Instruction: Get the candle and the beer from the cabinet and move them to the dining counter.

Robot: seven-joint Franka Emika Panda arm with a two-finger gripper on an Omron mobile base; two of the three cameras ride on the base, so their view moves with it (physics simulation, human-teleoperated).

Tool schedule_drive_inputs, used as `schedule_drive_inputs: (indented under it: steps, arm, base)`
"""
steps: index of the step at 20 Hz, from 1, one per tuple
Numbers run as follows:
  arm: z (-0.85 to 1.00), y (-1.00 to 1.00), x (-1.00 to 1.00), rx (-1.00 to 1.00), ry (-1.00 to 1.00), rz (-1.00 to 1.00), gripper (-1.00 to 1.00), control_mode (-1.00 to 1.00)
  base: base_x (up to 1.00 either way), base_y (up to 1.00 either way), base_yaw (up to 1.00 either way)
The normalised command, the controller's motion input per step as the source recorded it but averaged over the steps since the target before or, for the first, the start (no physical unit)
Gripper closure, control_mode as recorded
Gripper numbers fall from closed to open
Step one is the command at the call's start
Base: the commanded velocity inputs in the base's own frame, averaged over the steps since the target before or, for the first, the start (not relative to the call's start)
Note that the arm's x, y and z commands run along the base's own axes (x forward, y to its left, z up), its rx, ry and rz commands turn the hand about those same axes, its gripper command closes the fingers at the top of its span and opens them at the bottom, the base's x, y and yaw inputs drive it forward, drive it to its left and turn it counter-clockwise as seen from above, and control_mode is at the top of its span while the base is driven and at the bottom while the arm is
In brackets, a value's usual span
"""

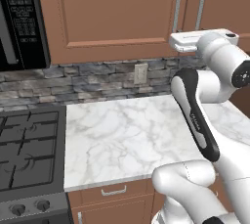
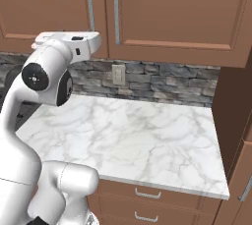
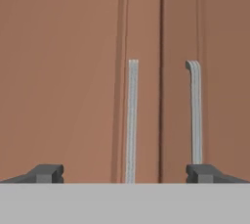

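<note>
With its jaws spread wide, the gripper [image 3: 124, 173] is facing the closed cabinet [image 3: 63, 71], lining up on the left door's bar handle [image 3: 131, 120] at frame centre to pull it open.

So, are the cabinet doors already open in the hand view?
No, both cabinet doors are shut, with the two silver handles side by side at the seam.
</note>
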Motion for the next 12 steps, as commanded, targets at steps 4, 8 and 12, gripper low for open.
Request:
schedule_drive_inputs:
  steps: [4,8,12]
  arm:
    - [0.00,-0.08,0.49,0.08,0.00,0.00,-1.00,-1.00]
    - [0.00,-0.09,0.46,0.07,0.00,0.00,-1.00,-1.00]
    - [0.00,-0.03,0.47,0.06,-0.01,0.02,-1.00,-1.00]
  base:
    - [0.00,0.00,0.00]
    - [0.00,0.00,0.00]
    - [0.00,0.00,0.00]
